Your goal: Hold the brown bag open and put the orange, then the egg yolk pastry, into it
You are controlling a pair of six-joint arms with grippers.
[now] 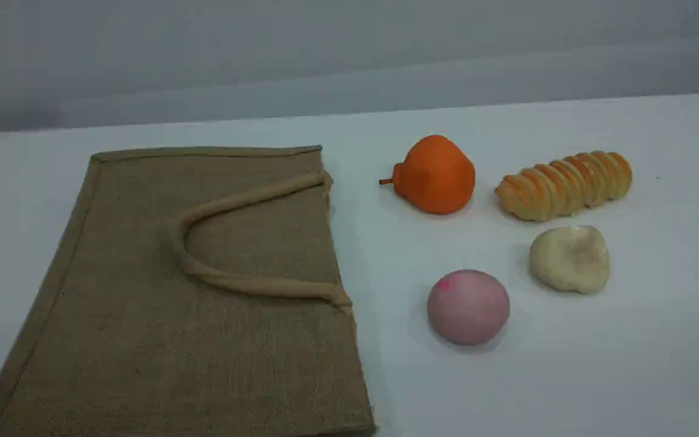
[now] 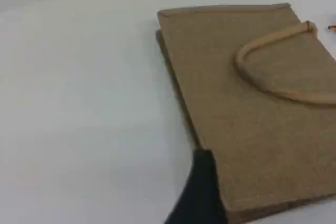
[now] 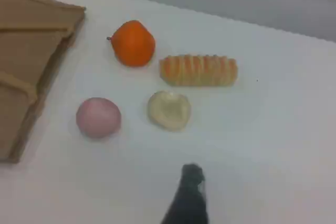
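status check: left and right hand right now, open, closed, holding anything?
Left hand: open, nothing held; tan-brown jute bag lies flat.
Right hand: open, nothing held.

**Items outside the task: two, both at rest**

A smooth pink round ball [image 1: 468, 307] sits on the white table [image 1: 598, 388], nearer the camera. A long ridged golden-brown bread roll [image 1: 563, 185] lies on its side farther back and to the right, well apart from the ball. A plain grey wall [image 1: 325, 54] stands behind.
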